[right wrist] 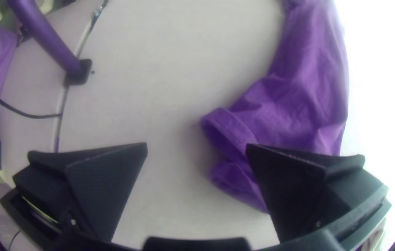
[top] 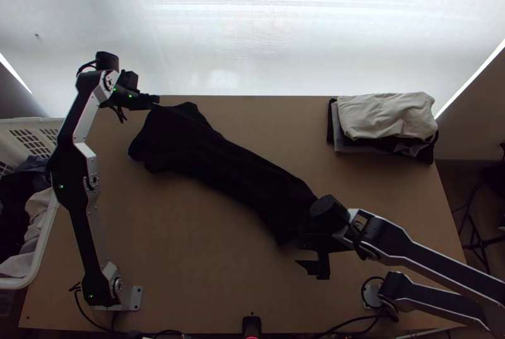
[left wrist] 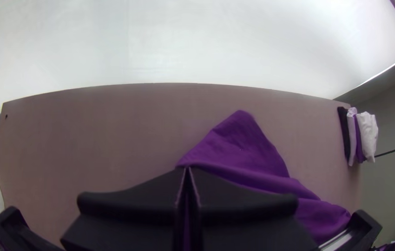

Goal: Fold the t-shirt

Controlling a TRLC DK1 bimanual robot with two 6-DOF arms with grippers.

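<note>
T-shirt (top: pixel 214 156) slanting across table (top: pixel 189 263), bunched long and narrow; looks light, limp, apt to sag between holds. Left gripper (left wrist: pixel 187 169) clamped on far end! Right gripper (right wrist: pixel 197 146) spread wide, empty, beside folded-looking edge (right wrist: pixel 235 124): likely best grab.

Soft, matt cloth in the t-shirt (top: pixel 218 157), creased in low folds, from the fingertips of the left gripper (top: pixel 153 100) to beneath one finger of the right gripper (top: pixel 310 247). Matt black, plastic-looking fingers on both, finely textured on the right pair. Smooth, low-sheen wood in the table (top: pixel 189 257) below all the fingers. Smooth white plastic, pierced in a grid, in the laundry basket (top: pixel 12 283) to the left of the left fingers. Rumpled, matt cloth in the folded stack (top: pixel 385 115) beyond the right fingers. Smooth, metal-looking arm link (top: pixel 85 119) beside the left fingers.
</note>
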